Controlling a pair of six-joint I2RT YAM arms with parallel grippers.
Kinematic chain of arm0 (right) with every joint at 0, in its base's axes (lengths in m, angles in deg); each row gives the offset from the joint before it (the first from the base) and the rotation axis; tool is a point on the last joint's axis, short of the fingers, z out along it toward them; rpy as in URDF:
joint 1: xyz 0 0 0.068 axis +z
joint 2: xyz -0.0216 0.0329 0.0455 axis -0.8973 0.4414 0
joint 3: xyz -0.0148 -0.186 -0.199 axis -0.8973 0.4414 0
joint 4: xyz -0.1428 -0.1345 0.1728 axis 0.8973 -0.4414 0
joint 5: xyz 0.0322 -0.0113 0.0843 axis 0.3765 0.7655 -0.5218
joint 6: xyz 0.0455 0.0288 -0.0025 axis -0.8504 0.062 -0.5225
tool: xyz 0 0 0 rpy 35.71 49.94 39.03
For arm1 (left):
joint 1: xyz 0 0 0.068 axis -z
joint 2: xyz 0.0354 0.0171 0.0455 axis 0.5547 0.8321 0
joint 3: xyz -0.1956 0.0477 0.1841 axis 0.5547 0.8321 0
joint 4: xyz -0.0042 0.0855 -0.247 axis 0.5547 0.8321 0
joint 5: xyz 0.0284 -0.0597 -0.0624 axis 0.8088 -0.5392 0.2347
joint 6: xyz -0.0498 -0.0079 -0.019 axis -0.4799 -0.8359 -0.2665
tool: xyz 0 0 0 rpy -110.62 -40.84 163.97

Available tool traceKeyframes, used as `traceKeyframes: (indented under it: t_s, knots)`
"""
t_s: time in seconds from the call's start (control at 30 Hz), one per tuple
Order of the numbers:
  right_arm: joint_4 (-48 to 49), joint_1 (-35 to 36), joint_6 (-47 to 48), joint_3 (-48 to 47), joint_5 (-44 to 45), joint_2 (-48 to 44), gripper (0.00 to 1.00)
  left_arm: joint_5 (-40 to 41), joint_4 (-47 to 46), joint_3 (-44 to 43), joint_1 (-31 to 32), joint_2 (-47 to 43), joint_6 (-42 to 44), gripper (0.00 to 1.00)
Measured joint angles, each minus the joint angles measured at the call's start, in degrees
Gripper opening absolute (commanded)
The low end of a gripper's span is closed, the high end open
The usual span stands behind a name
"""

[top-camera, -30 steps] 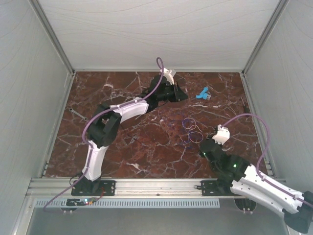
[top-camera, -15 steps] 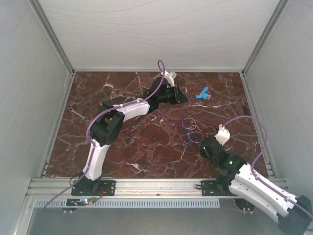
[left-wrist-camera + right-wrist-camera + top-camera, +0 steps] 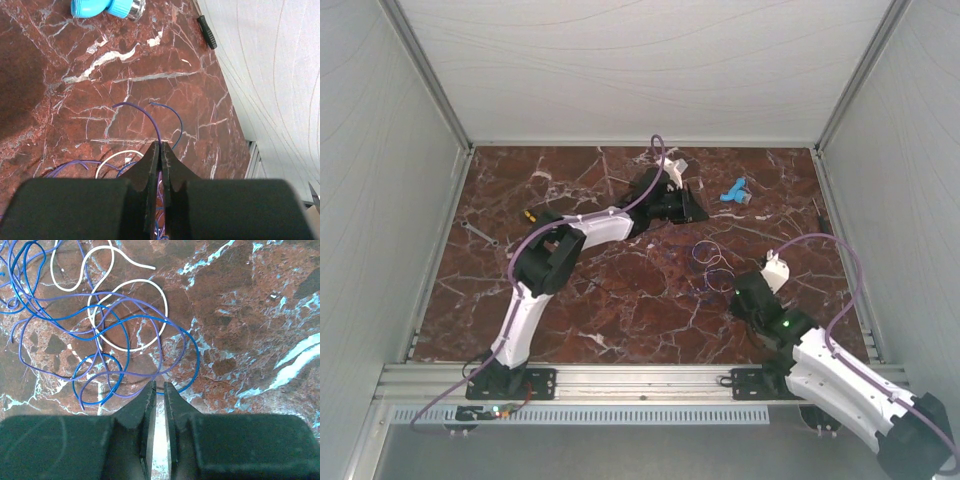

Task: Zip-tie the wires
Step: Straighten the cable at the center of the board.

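wires (image 3: 713, 266) lie in a loose tangle of thin purple-blue and white loops on the right half of the table, between the two grippers. the red-brown marble table (image 3: 620, 300) sits inside pale walls. the left arm (image 3: 590, 225) reaches across it towards the far right, and the right arm (image 3: 830, 370) comes in from the near right corner.

the left gripper (image 3: 160, 146) hangs just beyond the far side of the tangle. its jaws are drawn almost together with only a hairline slit between them. in its wrist view a purple strand lines up with that slit, held between the fingertips.

the right gripper (image 3: 159, 386) sits at the near side of the tangle, right beside a blue loop. its jaws are nearly closed, and bare table shows through the narrow gap.

a blue plastic fitting (image 3: 734, 192) lies past the left gripper, and a black-handled screwdriver (image 3: 206, 31) lies by the right wall.
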Motion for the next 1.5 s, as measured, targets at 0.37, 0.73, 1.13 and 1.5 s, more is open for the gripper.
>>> traceKeyframes:
  t_s: [0.37, 0.73, 1.13, 1.5]
  knots:
    - [0.4, -1.4, 2.5, -0.4, -0.4, -0.9, 0.33, -0.5, 1.6, -2.0, 0.0, 3.0, -0.4, 0.59]
    - [0.5, -1.8, 6.7, -6.4, -0.1, -1.5, 0.67, 3.2, 6.0, -5.6, -1.1, 2.7, 2.0, 1.0]
    - [5.8, -1.9, 13.7, -12.2, -1.1, -1.4, 0.69, 20.2, 16.3, 8.8, -6.8, -23.3, 9.8, 1.0]
    - [10.3, -1.9, 14.8, -14.5, -6.4, 6.3, 0.71, 34.9, 21.3, 41.6, -17.7, -54.3, 9.4, 0.99]
